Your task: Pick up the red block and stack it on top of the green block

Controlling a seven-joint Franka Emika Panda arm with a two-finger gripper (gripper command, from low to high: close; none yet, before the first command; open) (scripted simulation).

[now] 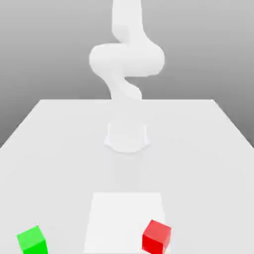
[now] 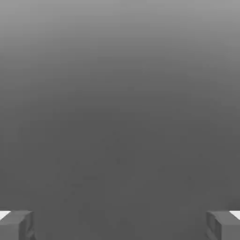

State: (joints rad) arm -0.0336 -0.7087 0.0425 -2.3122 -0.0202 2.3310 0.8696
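The red block (image 1: 156,237) sits over the right edge of the white square (image 1: 126,222) on the counter (image 1: 198,163), with open surface between it and the green block (image 1: 33,241) at the exterior view's left. The gripper (image 2: 120,226) is spread wide and empty, away from the red block.

Green block (image 1: 32,241), red block (image 1: 156,237) on table (image 1: 198,158)

Open hand (image 2: 120,226), fingertips (image 2: 218,226) spread wide apart, plain grey shading between and beyond

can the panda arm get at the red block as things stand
Probably yes: nothing lies on or against the red cube-shaped block, and the two-finger gripper is open, though reach is hard to judge.
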